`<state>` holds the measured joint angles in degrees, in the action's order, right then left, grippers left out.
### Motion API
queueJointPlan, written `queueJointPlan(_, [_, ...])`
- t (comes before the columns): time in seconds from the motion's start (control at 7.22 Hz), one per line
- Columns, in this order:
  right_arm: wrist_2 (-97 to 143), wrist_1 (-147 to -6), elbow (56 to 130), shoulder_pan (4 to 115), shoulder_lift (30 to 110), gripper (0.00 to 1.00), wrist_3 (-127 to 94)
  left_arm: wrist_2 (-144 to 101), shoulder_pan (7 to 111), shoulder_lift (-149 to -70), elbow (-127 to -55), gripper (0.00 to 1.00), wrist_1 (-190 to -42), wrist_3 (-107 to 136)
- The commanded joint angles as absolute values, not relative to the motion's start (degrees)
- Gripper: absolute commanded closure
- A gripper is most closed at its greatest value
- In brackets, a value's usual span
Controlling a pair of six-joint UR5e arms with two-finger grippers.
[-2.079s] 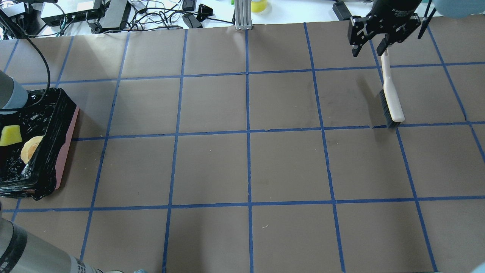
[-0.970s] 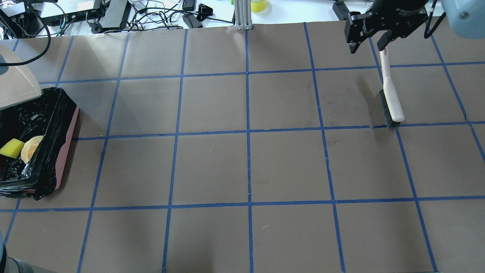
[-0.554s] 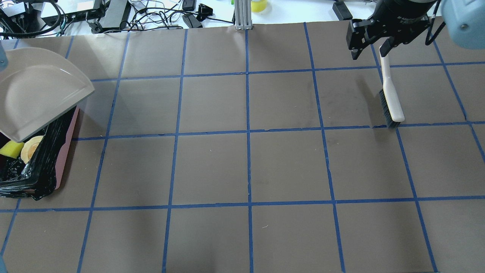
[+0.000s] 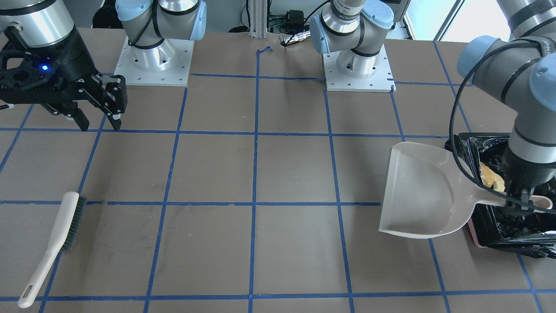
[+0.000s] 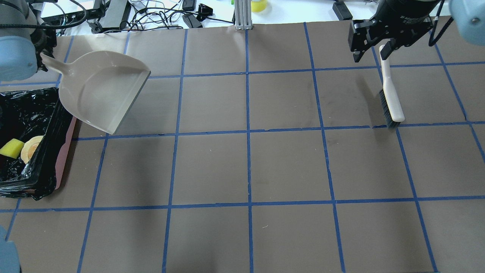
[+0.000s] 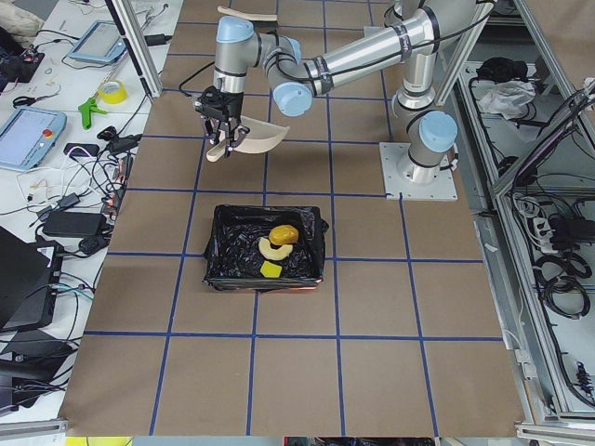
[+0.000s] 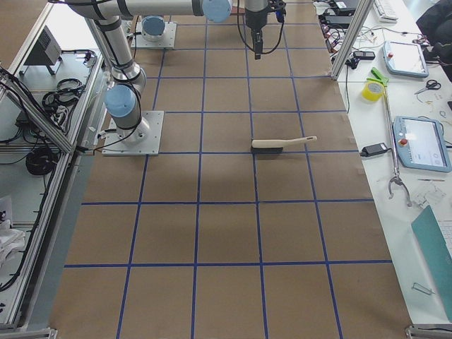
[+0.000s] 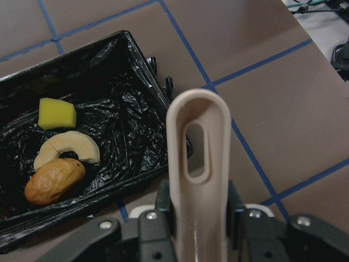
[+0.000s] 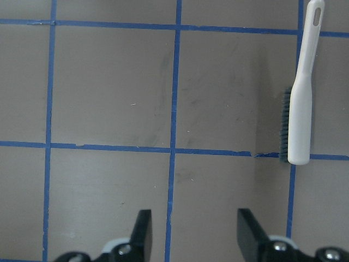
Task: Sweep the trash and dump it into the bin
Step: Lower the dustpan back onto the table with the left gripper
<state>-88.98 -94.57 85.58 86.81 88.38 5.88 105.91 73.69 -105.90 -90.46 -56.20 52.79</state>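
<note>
Beige dustpan (image 5: 102, 91) sits clamped by its handle in the left gripper (image 8: 199, 203); right gripper (image 9: 191, 221) hangs spread, holding nothing.

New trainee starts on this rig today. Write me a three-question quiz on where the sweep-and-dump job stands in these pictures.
1. True or false: the brush lies on the table, and the open right gripper holds nothing.
2. Where does the left gripper grip the dustpan? A) its handle B) its front lip C) nowhere, the pan lies loose
3. Fill in: ___ trash items lie in the bin.
Key: 1 true. 2 A. 3 three: bread roll, croissant, sponge piece.
</note>
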Motion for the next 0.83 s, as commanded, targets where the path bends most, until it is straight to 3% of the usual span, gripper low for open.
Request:
queueJointPlan(0.0, [-89.5, -94.3, 85.5, 86.8, 88.5, 0.0, 5.4, 104.4, 77.9, -110.1, -90.5, 1.0, -56.4, 65.2])
queueJointPlan(0.69, [-88.7, -94.2, 84.2, 88.1, 88.1, 0.0, -3.5, 101.7, 80.2, -120.7, -87.7, 1.0, -50.0, 67.4])
